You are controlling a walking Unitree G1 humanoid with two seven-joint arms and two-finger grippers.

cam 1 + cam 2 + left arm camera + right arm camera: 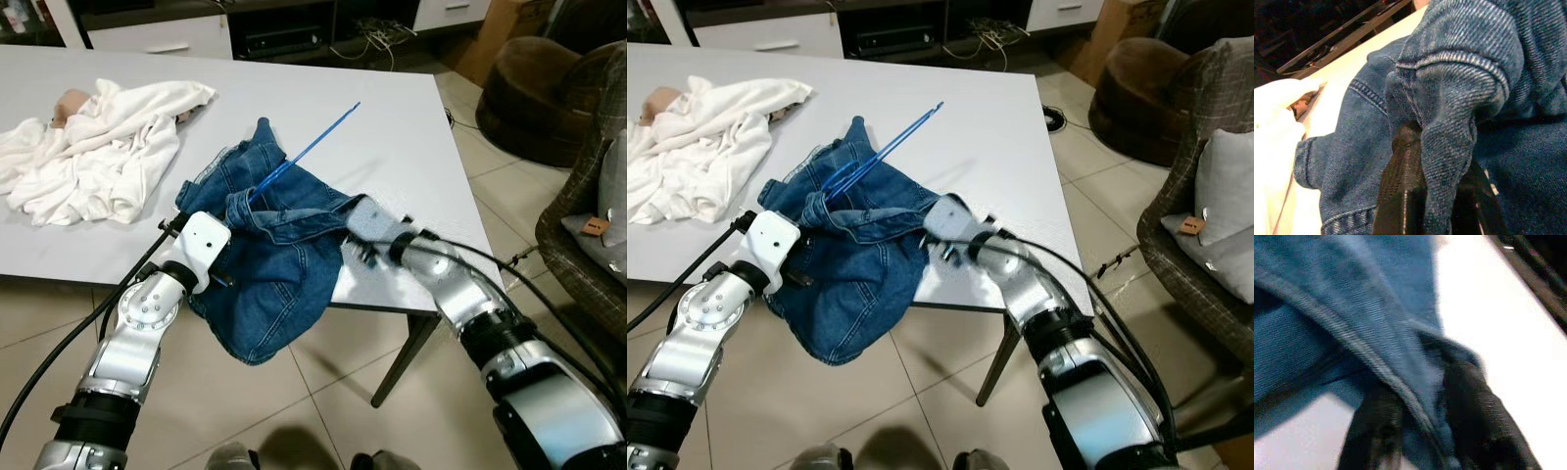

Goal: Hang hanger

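Observation:
A blue denim garment lies on the white table's front edge, its lower half drooping over the edge. A thin blue hanger pokes out of the garment's top, slanting toward the table's far right. My left gripper is shut on a thick denim fold at the garment's left side. My right gripper is shut on a seamed denim edge at the garment's right side, close above the tabletop.
A crumpled white cloth lies on the table's left part, with a pale round object behind it. A dark armchair with a grey cushion stands to the right, a brown pouf beyond it. Tiled floor lies below.

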